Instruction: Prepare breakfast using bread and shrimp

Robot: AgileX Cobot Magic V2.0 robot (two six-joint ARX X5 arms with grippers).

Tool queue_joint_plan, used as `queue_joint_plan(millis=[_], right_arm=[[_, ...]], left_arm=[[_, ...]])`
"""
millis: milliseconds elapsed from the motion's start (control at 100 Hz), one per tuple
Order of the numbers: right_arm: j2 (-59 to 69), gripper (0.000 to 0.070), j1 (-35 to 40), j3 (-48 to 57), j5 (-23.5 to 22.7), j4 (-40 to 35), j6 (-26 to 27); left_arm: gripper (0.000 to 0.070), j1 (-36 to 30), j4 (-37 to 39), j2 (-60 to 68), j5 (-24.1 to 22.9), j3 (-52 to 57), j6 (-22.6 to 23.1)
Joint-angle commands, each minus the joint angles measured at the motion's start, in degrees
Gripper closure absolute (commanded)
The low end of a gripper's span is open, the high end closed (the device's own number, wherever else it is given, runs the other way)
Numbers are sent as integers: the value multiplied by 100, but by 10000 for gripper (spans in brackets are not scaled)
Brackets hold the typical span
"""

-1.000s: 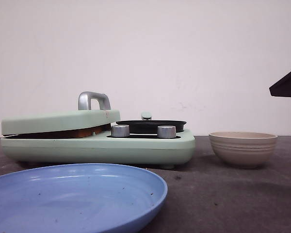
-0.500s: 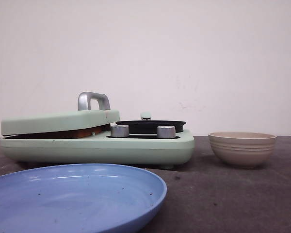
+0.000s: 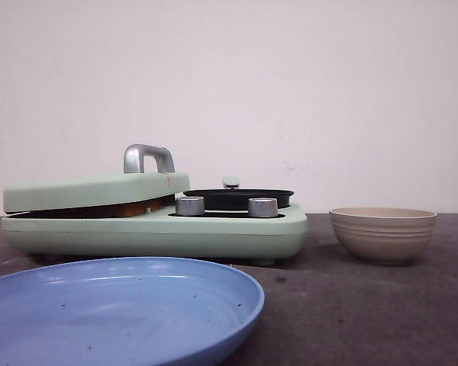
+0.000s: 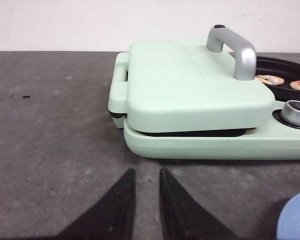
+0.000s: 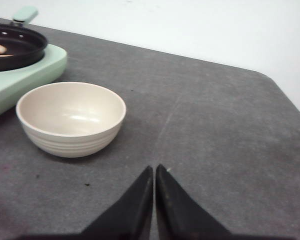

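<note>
Breakfast maker (image 3: pixel 153 225) lid down, bread (image 3: pixel 114 208) pressed inside. Blue plate (image 3: pixel 122 309) at its 6 o'clock and bowl (image 3: pixel 382 233) at 3 sit bare. Shrimp (image 4: pixel 270 79) in pan (image 3: pixel 238 198). Left gripper (image 4: pixel 142 200) slightly apart, right gripper (image 5: pixel 154 197) together, both empty. Plating likely left.

You're looking at a staged kitchen mock-up in a lab: bare white wall (image 3: pixel 290 91), dark grey desk (image 3: pixel 351 305), mint breakfast maker (image 3: pixel 160 225), blue plate (image 3: pixel 114 309), beige bowl (image 3: pixel 382 233). No cupboards or sink visible.
</note>
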Motion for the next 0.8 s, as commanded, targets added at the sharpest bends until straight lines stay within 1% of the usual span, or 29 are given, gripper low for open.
queue_joint_plan(millis=[0, 120, 790], right_arm=[[0, 700, 9, -31, -72, -52, -39], [0, 699, 9, -31, -407, 66, -42], [0, 700, 9, -28, -389, 122, -42]], left_arm=[[700, -2, -44, -7, 4, -94, 9], [700, -4, -44, -7, 4, -94, 9], [700, -4, -44, -7, 4, -94, 9]])
